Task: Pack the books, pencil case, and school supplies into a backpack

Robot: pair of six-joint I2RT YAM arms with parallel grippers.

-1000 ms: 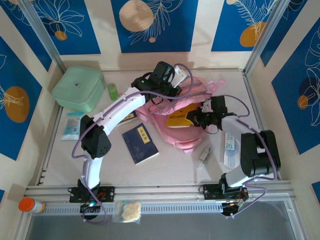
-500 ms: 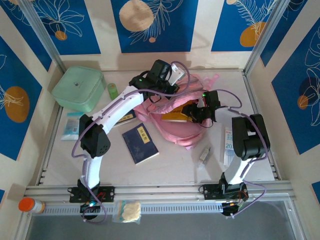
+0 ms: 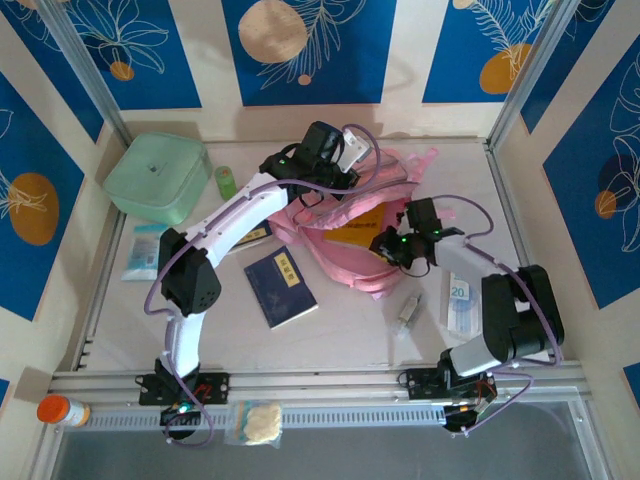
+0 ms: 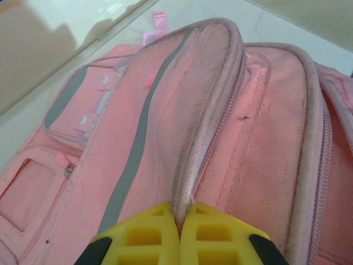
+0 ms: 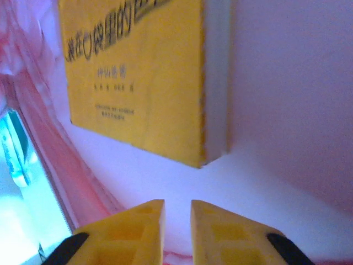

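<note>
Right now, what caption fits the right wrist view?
Right gripper, slightly open and empty, facing the yellow book inside the backpack.

Overhead light: bright, even and soft; faint shadows on table (image 3: 340,340) beneath the arms.
Overhead sharpness: crisp mid-frame; rails slightly bowed toward the edges.
Left wrist light: warm and well lit; broad dim shadow far ahead-left of left fingers (image 4: 146,237).
Left wrist focus: backpack (image 4: 138,138) weave sharp just ahead; fingers soft at the bottom edge.
Right wrist light: pink-violet cast; cyan-white glare left of right fingers (image 5: 132,232).
Right wrist focus: book (image 5: 132,72) lettering slightly blurred; fingers soft.
</note>
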